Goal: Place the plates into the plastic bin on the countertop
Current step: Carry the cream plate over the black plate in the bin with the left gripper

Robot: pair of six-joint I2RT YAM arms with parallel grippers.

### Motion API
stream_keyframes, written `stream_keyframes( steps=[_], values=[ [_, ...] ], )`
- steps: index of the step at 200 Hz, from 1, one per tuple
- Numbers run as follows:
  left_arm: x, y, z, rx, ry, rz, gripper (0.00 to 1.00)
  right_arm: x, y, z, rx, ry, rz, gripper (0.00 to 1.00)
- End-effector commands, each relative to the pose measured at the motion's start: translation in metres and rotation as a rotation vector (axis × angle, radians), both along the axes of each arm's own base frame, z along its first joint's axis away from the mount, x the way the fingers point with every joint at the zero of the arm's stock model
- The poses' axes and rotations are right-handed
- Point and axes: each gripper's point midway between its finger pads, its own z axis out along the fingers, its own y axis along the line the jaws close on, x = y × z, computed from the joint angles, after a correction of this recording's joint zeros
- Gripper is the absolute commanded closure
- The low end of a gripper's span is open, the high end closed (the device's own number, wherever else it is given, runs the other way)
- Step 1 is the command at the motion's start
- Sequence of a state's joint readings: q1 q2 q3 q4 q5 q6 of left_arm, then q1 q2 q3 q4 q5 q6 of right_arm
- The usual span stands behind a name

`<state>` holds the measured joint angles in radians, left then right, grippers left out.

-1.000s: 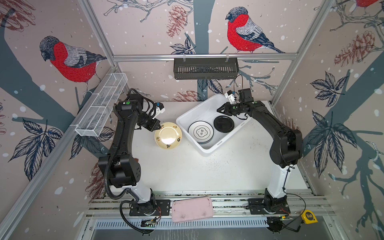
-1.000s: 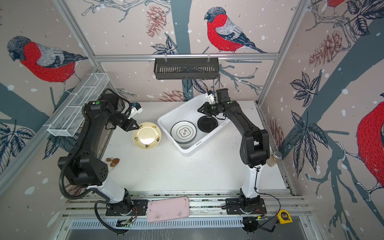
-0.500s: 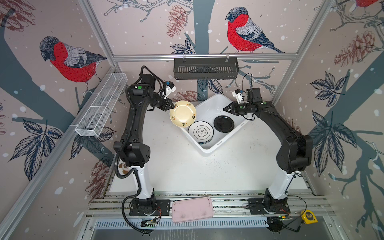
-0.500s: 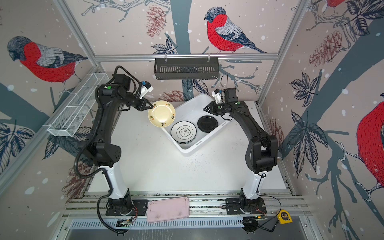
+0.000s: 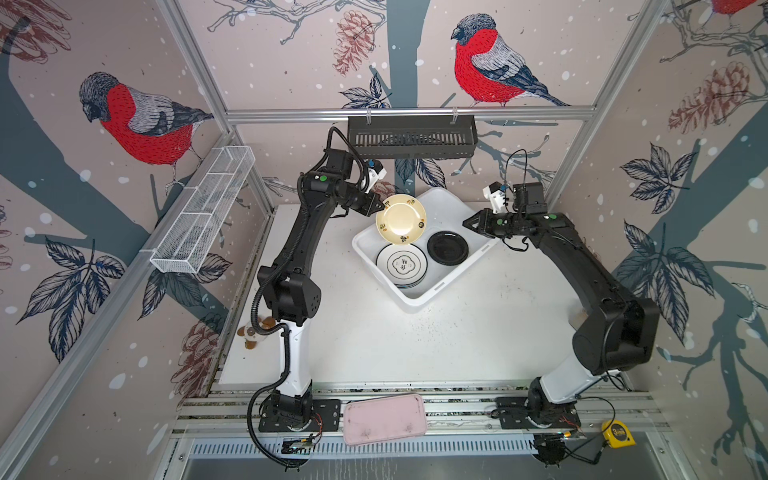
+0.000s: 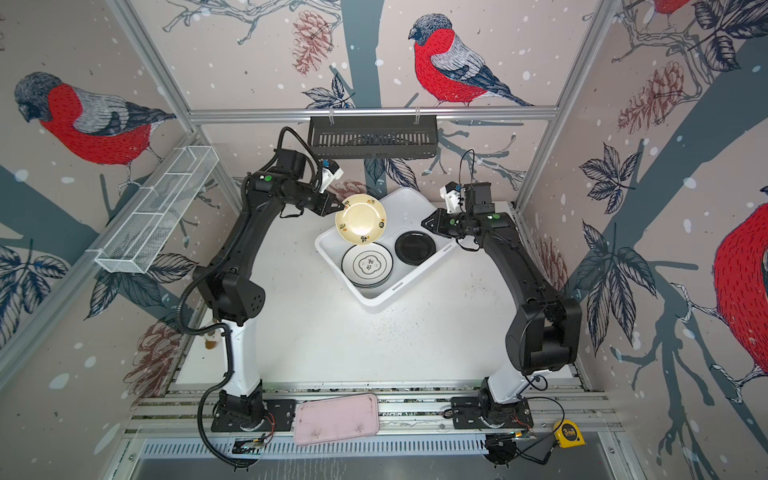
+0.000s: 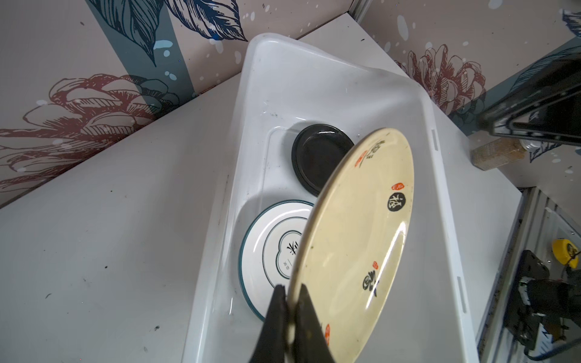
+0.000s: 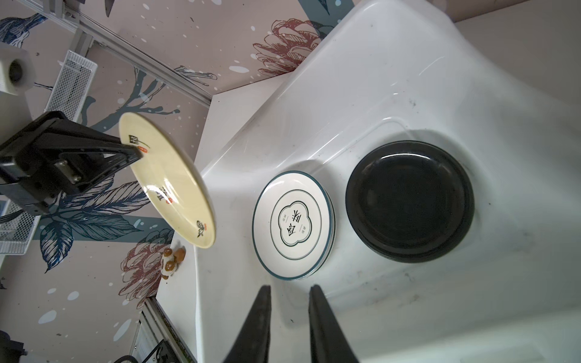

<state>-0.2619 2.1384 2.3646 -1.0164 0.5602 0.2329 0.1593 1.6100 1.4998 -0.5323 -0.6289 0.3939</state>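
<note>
My left gripper is shut on the rim of a pale yellow plate. It holds the plate tilted in the air over the far left end of the plastic bin. On the bin's floor lie a stack of white teal-rimmed plates and a black plate. My right gripper hovers over the bin's right rim, slightly open and empty.
The bin sits at an angle at the back of the countertop. A black slotted basket hangs on the back wall, and a white wire shelf on the left wall. A small plush toy lies at the left edge. A pink tray rests on the front rails.
My left arm has lifted the yellow plate off the countertop and carried it right and back, over the bin. My right gripper has drawn back from over the black plate to the bin's right rim.
</note>
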Motion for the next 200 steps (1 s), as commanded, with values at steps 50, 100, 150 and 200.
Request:
stream_keyframes(
  steps=[50,100,150,200],
  values=[
    [0.031,-0.067,-0.027,-0.033,-0.104,0.028,1.0,-0.023,-0.024,0.015,-0.02,-0.022,-0.084,0.76],
    [0.029,-0.108,-0.061,-0.06,-0.052,0.02,1.0,-0.04,-0.032,0.013,-0.017,-0.008,-0.122,0.75],
    [0.037,-0.13,-0.09,-0.095,0.0,0.059,1.0,-0.052,-0.034,0.013,0.001,0.004,-0.144,0.75],
    [0.046,-0.144,-0.117,-0.111,0.043,0.094,1.0,-0.06,-0.038,0.015,-0.001,0.019,-0.177,0.74]
  ],
)
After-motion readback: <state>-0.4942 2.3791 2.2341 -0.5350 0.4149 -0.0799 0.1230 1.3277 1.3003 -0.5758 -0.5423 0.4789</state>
